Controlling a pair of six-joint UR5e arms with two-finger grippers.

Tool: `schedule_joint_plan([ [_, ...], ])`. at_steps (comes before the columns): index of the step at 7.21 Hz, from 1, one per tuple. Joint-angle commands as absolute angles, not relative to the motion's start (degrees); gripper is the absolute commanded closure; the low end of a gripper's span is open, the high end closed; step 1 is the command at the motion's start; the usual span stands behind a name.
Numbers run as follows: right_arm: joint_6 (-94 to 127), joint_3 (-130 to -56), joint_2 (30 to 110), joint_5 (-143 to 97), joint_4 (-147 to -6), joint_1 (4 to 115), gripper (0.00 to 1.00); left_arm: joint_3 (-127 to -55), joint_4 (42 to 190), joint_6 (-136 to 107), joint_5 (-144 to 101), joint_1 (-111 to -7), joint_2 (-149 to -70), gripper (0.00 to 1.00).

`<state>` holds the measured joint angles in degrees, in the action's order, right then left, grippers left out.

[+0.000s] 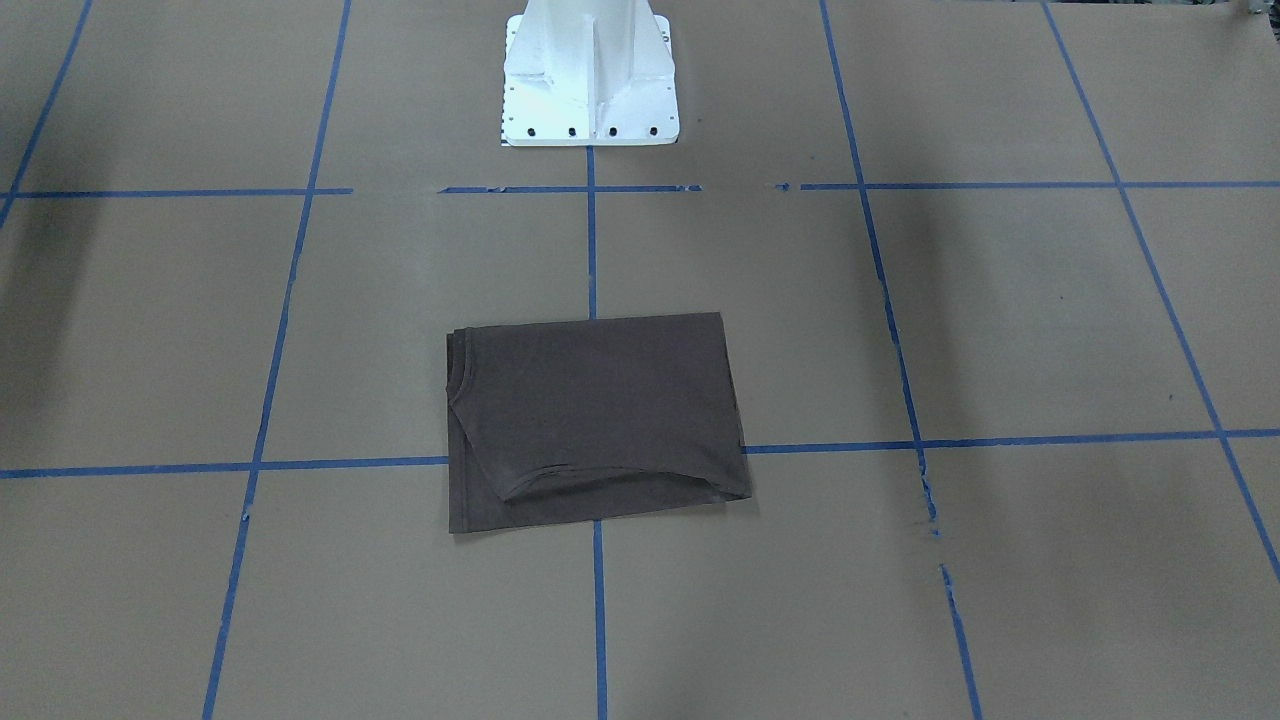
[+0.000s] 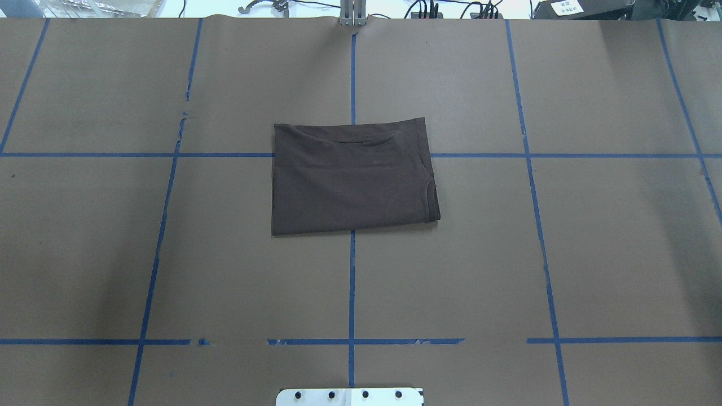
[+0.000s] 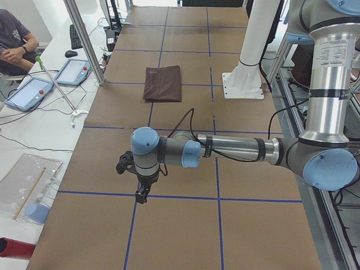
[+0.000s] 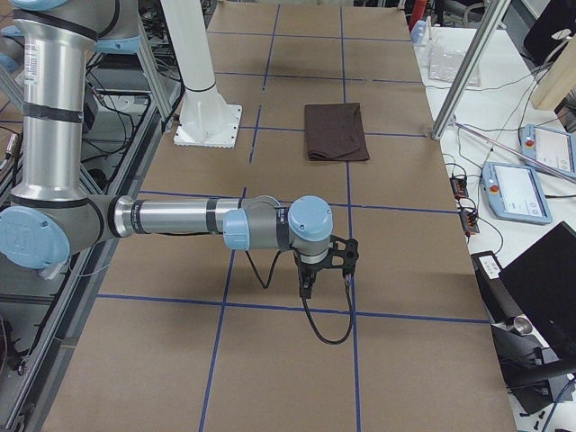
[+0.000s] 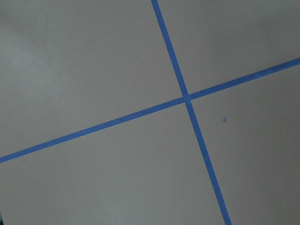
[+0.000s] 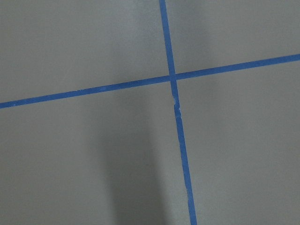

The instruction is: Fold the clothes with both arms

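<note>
The dark brown T-shirt (image 1: 600,420) lies folded into a flat rectangle at the table's middle (image 2: 352,177), with its ribbed collar at one long edge. No arm is near it. The left arm reaches out over the table far from the shirt (image 3: 163,83), its gripper (image 3: 142,196) pointing down well above the paper; whether it is open or shut I cannot tell. The right arm does the same at the other end, its gripper (image 4: 306,288) over a blue tape line, state not readable. Both wrist views show only bare paper and tape crossings.
Brown paper with a blue tape grid (image 2: 352,282) covers the table. The white pedestal base (image 1: 590,80) stands behind the shirt. Beside the table are tablets (image 3: 31,93), a person's arm (image 3: 14,53), a clear tray (image 3: 25,185) and metal posts (image 4: 463,67).
</note>
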<state>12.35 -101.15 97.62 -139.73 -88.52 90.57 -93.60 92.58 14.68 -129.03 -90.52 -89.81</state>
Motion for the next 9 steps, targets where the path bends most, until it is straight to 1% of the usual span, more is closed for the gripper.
schedule_joint_plan([
  [1,12.4,-101.5,97.6,-139.7,-92.3,90.6,0.00,-93.9,92.5,14.4,-129.1,-90.5,-89.9,0.00],
  [3,12.4,-101.3,97.5,-139.2,-93.7,90.6,0.00,-95.0,92.5,13.8,-129.1,-90.5,-89.5,0.00],
  [6,12.3,-101.1,97.9,-139.1,-93.7,90.6,0.00,-94.1,92.5,-0.7,-133.5,-90.4,-89.0,0.00],
  [9,12.3,-101.2,97.8,-139.0,-93.6,90.6,0.00,-94.1,92.5,-1.8,-133.0,-90.4,-89.0,0.00],
])
